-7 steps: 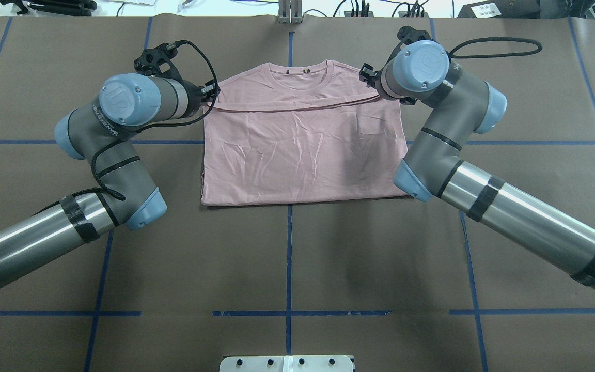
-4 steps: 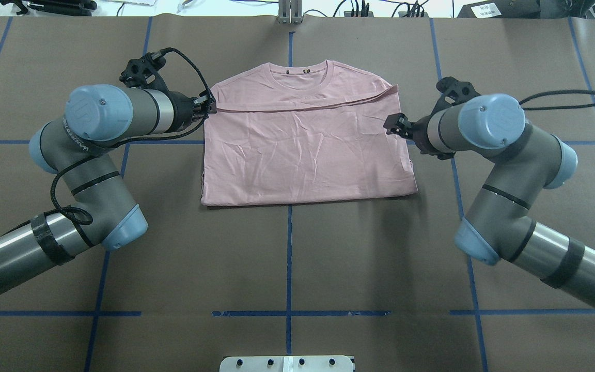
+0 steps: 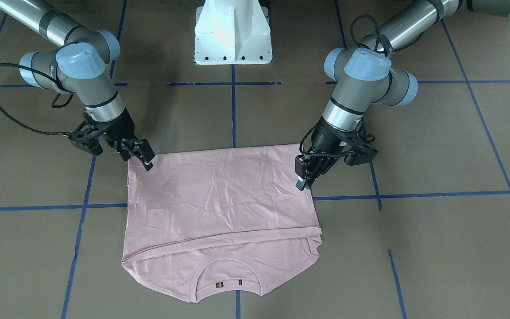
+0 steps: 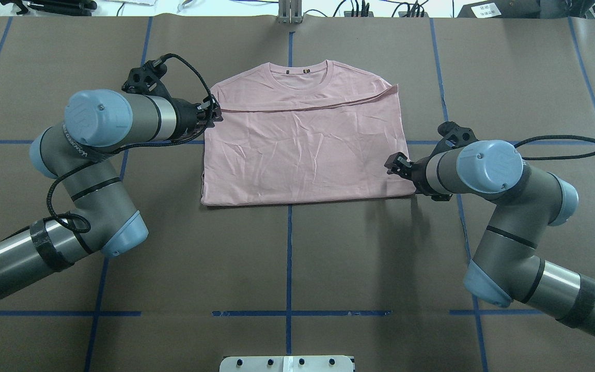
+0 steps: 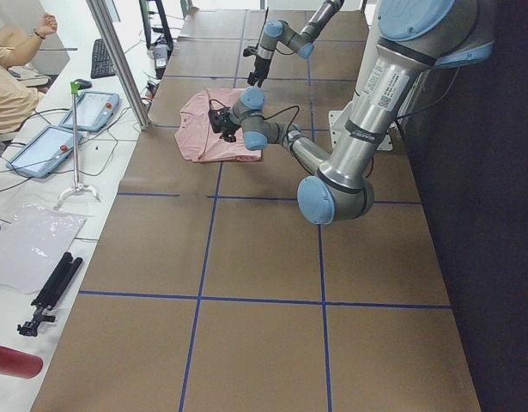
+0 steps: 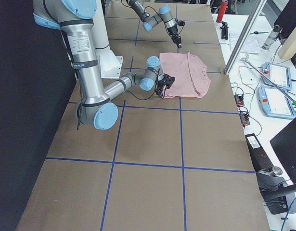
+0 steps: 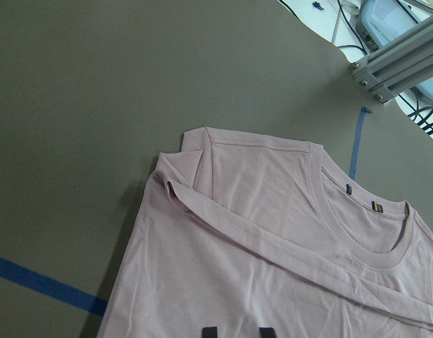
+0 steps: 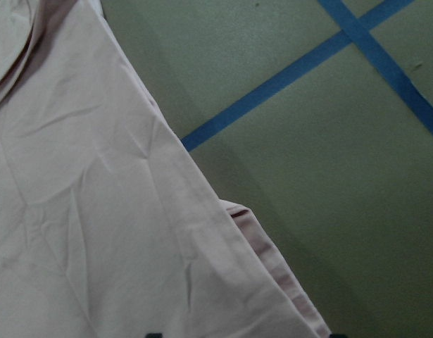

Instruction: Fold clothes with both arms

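The pale pink T-shirt (image 4: 302,150) lies folded on the brown table, collar (image 4: 305,70) at the far side and a fold edge across the chest. Its print is hidden. It also shows in the front-facing view (image 3: 219,199). My left gripper (image 4: 216,112) hovers open at the shirt's left edge by the fold end; in the front-facing view (image 3: 303,177) it is on the right. The left wrist view shows the shirt (image 7: 272,267) below it. My right gripper (image 4: 391,166) is open at the shirt's near right corner, also in the front-facing view (image 3: 142,157). It holds nothing.
The white pedestal base (image 3: 233,31) stands at the robot's side of the table. Blue tape lines (image 4: 288,258) cross the brown surface. An aluminium post (image 4: 290,13) and cables sit at the far edge. A bench with tablets (image 5: 40,146) and a person (image 5: 10,77) lies beyond.
My right gripper has left the shirt's far right shoulder and swung toward me along the right edge to the near right corner. My left gripper has shifted only slightly.
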`<state>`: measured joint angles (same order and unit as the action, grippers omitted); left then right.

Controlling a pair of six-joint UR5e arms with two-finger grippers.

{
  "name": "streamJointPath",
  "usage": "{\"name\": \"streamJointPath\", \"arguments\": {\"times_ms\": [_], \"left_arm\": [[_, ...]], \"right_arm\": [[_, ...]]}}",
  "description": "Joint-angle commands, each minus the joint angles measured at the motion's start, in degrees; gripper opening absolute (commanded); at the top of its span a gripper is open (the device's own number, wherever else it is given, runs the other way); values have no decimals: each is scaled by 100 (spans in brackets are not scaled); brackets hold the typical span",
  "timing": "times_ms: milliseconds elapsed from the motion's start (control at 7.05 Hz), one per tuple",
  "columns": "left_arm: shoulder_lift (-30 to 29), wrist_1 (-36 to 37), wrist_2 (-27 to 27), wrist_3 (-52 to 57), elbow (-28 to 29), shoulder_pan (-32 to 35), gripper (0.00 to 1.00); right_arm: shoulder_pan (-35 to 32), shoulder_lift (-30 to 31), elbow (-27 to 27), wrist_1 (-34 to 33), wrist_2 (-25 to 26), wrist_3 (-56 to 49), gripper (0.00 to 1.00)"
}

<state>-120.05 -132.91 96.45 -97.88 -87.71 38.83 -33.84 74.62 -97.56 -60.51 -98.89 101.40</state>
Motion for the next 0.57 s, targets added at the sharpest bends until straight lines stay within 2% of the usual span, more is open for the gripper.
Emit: {"name": "streamJointPath", "arguments": {"times_ms": [0,142,284,426], "left_arm": [[7,2,5,-30,-27,-7,32],[7,2,5,-30,-18,-7,32],[7,2,-4,-30,0,-25,32],[7,2,-4,-30,9,-33,32]], "right_arm": [[44,96,0,-13,2,11,77],[36,123,-9,-13,2,11,76],[44,114,-9,-22,2,11,70],[44,114,-18,-22,-7,20,34]]}}
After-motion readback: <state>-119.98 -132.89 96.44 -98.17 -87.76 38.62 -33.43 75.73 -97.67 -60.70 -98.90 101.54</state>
